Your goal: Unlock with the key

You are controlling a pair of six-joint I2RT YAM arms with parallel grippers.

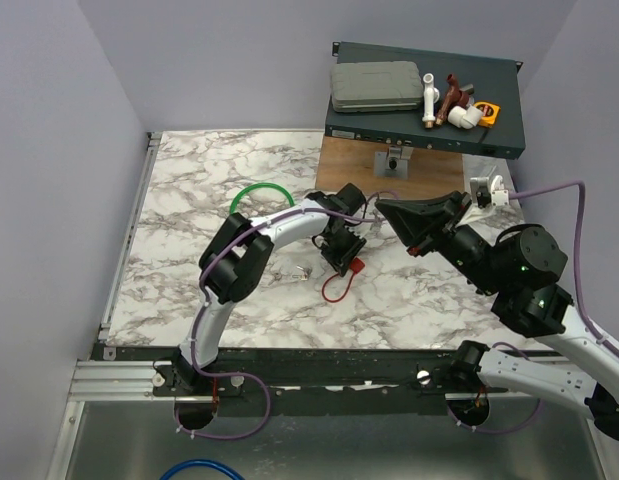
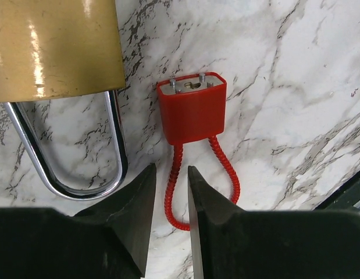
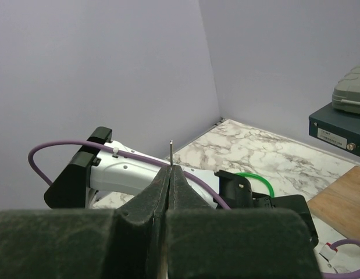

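Key [image 3: 171, 152] — thin silver sliver — pokes up from the right gripper's [image 3: 169, 168] clamped fingers; the left gripper's [image 2: 171, 170] fingers stand narrowly apart beside a red lock [image 2: 191, 110].

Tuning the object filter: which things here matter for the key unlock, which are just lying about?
Job: thin metal blade, likely the key, pinched in the right fingers; red lock, its cord loop between the left fingers; brass padlock beside it.
Lying about: green cable loop; gray case and pipe fittings on the back box.
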